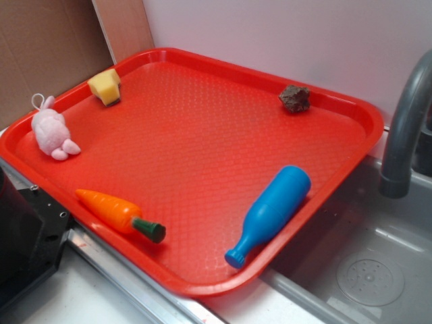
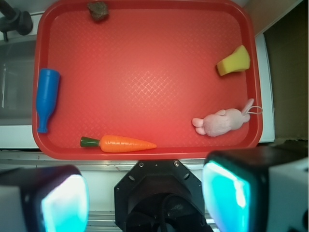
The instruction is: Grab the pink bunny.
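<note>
- the gripper [image 2: 145, 198] shows only in the wrist view, where its two pale fingers [image 2: 63, 203] stand wide apart at the bottom corners with nothing between them; it holds nothing.
- it hangs high above the near edge of the red tray [image 2: 145, 19], well apart from everything on it, so by my reading the task has not really started: no approach, no contact, no grasp.
- what is left, as i judge it, is the whole job: travel over to the bunny's side of the tray, come down around the plush body, close on it and lift.
- the pink bunny [image 2: 222, 122] lies on its side on the tray floor, close to the tray's rim in the corner area on the right of the wrist view; in the exterior view the same bunny [image 1: 50, 131] sits at the far left edge, feet toward the tray's middle, a thin loop at its head end.
- the tray is the only container in use, and it holds five things, all lying apart from each other.
- nearest the bunny is the yellow sponge [image 2: 234, 62], further along the same rim, not touching it.
- the carrot [image 2: 120, 143] lies along the near rim, green end pointing away from the bunny.
- the blue bottle [image 2: 46, 96] lies on the opposite side, against that rim.
- a small brown lump [image 2: 98, 9] sits in the far corner.
- beside the tray there is a grey sink [image 1: 378, 270] with a faucet [image 1: 405, 128]; nothing shows in its basin.
</note>
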Controlling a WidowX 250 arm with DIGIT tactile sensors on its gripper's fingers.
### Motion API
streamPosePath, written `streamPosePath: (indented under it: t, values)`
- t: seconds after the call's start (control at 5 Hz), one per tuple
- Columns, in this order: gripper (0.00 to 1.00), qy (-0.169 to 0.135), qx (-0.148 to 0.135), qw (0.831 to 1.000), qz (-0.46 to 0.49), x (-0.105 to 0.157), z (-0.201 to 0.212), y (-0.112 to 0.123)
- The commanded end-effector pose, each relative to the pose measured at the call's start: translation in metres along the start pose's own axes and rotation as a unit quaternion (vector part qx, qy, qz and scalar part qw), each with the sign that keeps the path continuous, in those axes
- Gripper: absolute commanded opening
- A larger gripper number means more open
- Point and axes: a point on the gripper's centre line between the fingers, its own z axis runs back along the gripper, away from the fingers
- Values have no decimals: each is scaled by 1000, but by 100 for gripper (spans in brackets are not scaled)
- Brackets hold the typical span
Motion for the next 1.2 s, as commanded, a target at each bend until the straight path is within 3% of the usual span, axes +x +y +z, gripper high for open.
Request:
streamPosePath:
  t: [0.0,0.2,0.4,0.6,0.8,1.0]
  values:
    - [100,0,0,1000,0,0,0,0]
    - [100,95,-26,987,128,13,-50,51]
    - [100,81,-71,967,232,28,-103,101]
    - [100,22,-24,938,344,15,-145,131]
    - [100,-40,9,904,425,3,-170,143]
    - [100,-10,17,892,452,-5,-188,147]
